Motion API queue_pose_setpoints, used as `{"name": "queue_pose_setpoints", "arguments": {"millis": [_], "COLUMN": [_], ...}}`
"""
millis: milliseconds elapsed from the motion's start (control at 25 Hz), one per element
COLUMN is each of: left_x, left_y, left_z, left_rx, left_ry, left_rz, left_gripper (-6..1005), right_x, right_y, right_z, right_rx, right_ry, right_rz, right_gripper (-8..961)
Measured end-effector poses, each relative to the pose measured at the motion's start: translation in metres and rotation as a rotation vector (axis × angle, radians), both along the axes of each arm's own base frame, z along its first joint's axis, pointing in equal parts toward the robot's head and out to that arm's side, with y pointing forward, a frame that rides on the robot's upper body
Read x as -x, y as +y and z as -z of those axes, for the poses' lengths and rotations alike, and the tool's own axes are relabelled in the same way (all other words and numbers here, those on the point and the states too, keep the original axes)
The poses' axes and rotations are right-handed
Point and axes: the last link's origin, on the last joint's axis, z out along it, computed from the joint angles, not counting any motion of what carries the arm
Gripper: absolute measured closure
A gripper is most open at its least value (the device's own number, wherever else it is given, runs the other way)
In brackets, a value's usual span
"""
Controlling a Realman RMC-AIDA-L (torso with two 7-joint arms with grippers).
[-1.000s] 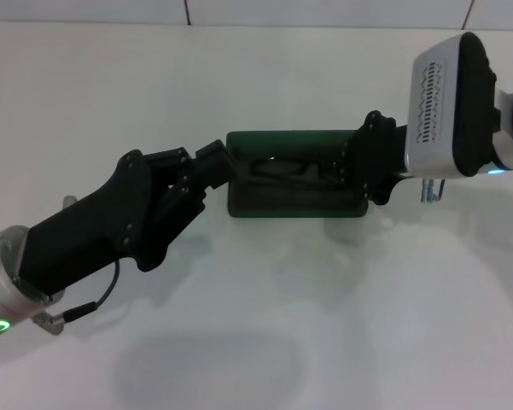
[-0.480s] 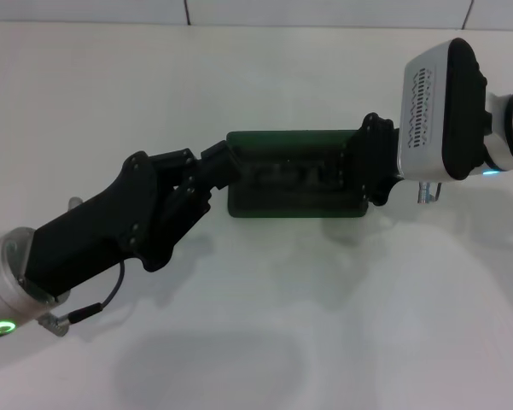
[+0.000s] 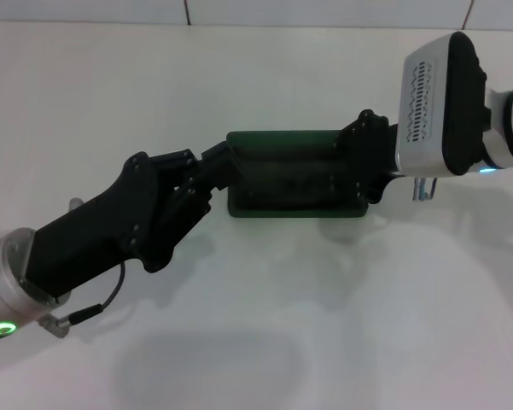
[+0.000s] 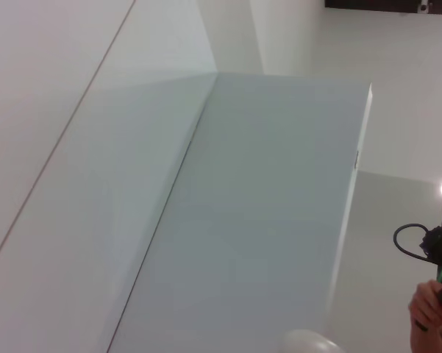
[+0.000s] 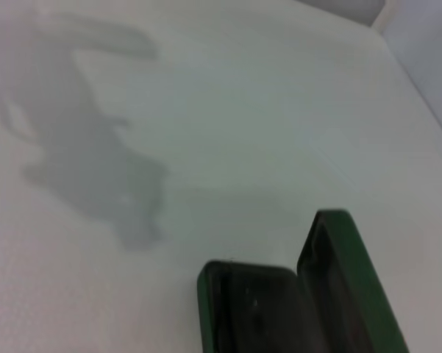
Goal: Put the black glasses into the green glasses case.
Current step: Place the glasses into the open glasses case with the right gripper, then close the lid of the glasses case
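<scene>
The green glasses case (image 3: 294, 205) lies in the middle of the white table, its lid standing open behind the tray. The right wrist view shows the lid (image 5: 353, 287) standing up from the dark tray (image 5: 243, 309). The black glasses (image 3: 290, 181) show only as dim dark shapes inside the case. My left gripper (image 3: 220, 164) is shut, its tip high above the case's left end. My right gripper (image 3: 358, 166) is at the case's right end, over its corner. The left wrist view shows no task object.
White table (image 3: 265, 325) all round the case. A wall edge runs along the far side of the table (image 3: 239, 24). The left wrist view shows only pale walls (image 4: 243, 206) and a person's hand (image 4: 426, 312) at its border.
The case lid has stayed open, but the glasses show less plainly. My right gripper has moved slightly left along the case; my left gripper has barely moved.
</scene>
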Motion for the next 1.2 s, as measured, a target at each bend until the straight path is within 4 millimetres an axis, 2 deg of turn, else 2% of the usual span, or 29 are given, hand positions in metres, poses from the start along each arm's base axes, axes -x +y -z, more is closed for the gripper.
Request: {"name": "queue_pose_setpoints", "arguments": {"millis": [80,280,440,560,600,720,800,880,920,1200], "left_x": [0.001,0.004,0.011,0.012,0.008,-0.010,-0.023,-0.037,-0.040,-0.066], "left_y": [-0.001,-0.001,0.009,0.033,0.048,0.092,0.113,0.136,0.140,0.182], "left_z": [0.000,-0.003,-0.016,-0.030,-0.034,-0.039,-0.038,-0.034,-0.033,0.010], "left_rx": [0.000,-0.005,-0.009,0.009,0.025,0.064,0.075,0.068,0.064,0.050], "left_ry": [0.000,0.003,0.032,0.098,0.140,0.301,0.401,0.529,0.554,0.815], "left_rz": [-0.005,-0.013,-0.031,-0.040,-0.035,0.002,0.026,0.041,0.044,-0.062], "left_gripper": [908,908,907,907,907,906,906,797,743,687], "right_x": [0.001,0.003,0.006,-0.008,-0.014,-0.055,-0.079,-0.100,-0.106,-0.129], "right_y": [-0.004,-0.023,-0.035,-0.050,-0.055,-0.074,-0.086,-0.097,-0.101,-0.120], "right_z": [-0.001,-0.010,-0.029,-0.054,-0.061,-0.095,-0.108,-0.110,-0.107,-0.086], "right_rx": [0.007,0.037,0.077,0.140,0.162,0.201,0.221,0.243,0.250,0.248], "right_ry": [0.015,0.101,0.273,0.403,0.428,0.535,0.607,0.684,0.705,0.790], "right_rz": [0.007,0.055,0.121,0.158,0.161,0.229,0.294,0.341,0.348,0.424], "right_gripper": [815,611,579,563,563,563,563,562,562,562]}}
